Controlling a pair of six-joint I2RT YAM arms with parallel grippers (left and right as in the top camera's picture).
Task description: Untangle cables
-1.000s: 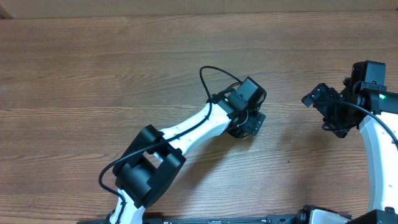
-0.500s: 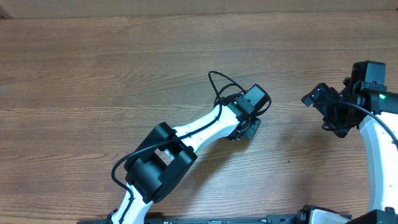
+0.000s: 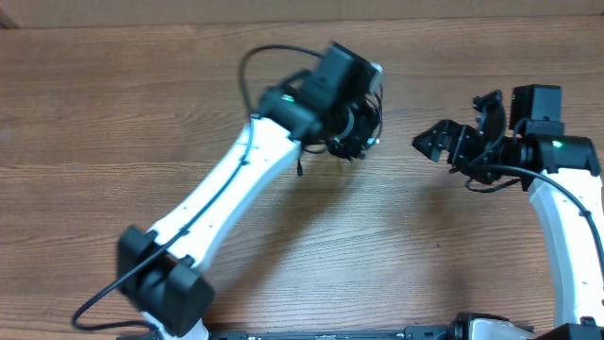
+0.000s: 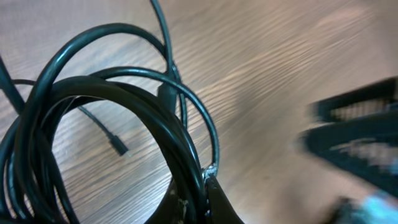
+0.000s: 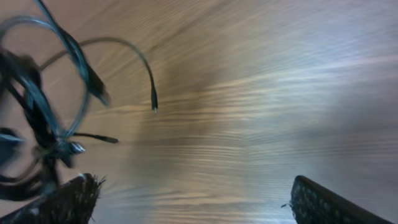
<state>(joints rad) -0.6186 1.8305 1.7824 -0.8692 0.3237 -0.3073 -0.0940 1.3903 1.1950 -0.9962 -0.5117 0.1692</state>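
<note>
Over the wooden table (image 3: 113, 104), in the overhead view, the left gripper (image 3: 351, 127) is clamped on the cables (image 3: 370, 111), a small black coil hanging at its fingers near the far centre. The right gripper (image 3: 455, 123) hovers near it with its fingers spread.

Close up from the left wrist, the cables (image 4: 174, 146) form several stacked loops that run down into the left gripper (image 4: 202, 202). One small plug end (image 4: 118, 146) dangles inside the loop. The right gripper (image 4: 360, 130) is a blur.

From the right wrist, the cables (image 5: 37, 106) hang blurred at the left, well apart from the right gripper (image 5: 196, 205), whose fingertips (image 5: 62, 199) stand wide and hold nothing.
</note>
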